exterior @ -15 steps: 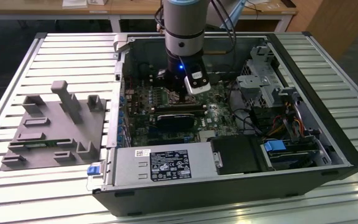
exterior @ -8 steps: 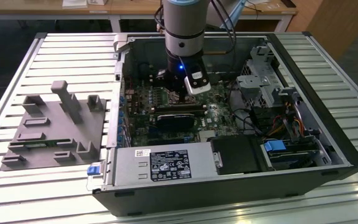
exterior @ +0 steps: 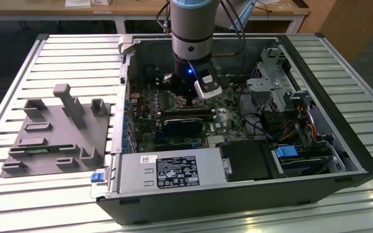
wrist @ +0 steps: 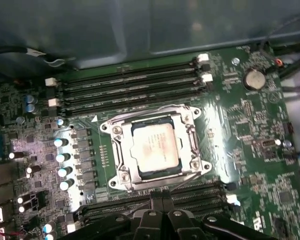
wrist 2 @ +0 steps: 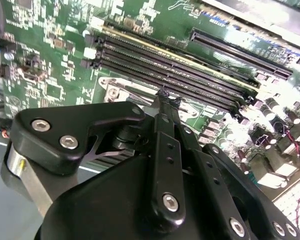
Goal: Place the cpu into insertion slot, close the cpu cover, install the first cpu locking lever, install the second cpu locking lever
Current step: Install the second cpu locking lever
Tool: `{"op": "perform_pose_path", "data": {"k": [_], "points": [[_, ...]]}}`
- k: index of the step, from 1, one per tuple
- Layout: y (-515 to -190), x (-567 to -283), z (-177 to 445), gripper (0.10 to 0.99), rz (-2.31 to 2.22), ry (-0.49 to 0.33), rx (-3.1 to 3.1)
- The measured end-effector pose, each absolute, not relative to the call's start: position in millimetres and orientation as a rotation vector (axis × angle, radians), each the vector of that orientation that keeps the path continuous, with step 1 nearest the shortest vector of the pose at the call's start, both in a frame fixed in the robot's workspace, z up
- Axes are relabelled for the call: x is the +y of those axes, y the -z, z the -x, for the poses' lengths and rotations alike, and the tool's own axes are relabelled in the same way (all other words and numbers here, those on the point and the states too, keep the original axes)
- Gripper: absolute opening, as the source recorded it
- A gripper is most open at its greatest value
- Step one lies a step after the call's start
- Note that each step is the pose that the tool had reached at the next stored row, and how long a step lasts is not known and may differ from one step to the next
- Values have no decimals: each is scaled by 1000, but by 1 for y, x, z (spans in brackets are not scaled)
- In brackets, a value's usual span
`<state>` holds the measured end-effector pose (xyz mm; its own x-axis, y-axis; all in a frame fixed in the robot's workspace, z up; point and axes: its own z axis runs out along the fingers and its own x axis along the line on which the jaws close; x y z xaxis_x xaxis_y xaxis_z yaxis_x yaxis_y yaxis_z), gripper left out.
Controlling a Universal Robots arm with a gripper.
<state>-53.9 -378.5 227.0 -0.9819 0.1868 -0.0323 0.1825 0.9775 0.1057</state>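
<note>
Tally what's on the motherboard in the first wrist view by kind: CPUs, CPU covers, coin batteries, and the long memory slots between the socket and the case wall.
cpu: 1
cpu cover: 1
coin battery: 1
memory slots: 4
Total: 7

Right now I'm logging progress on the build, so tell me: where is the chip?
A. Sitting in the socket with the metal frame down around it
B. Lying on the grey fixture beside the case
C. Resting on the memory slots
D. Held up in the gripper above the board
A. In the first wrist view the silvery chip sits in the socket on the green board, with the metal frame lying flat around its edges.
</note>
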Motion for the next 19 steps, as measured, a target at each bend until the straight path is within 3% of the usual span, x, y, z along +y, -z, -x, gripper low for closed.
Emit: {"op": "perform_pose_path", "data": {"k": [19], "points": [[-215, -391, 69, 106, -193, -281, 3090]]}}
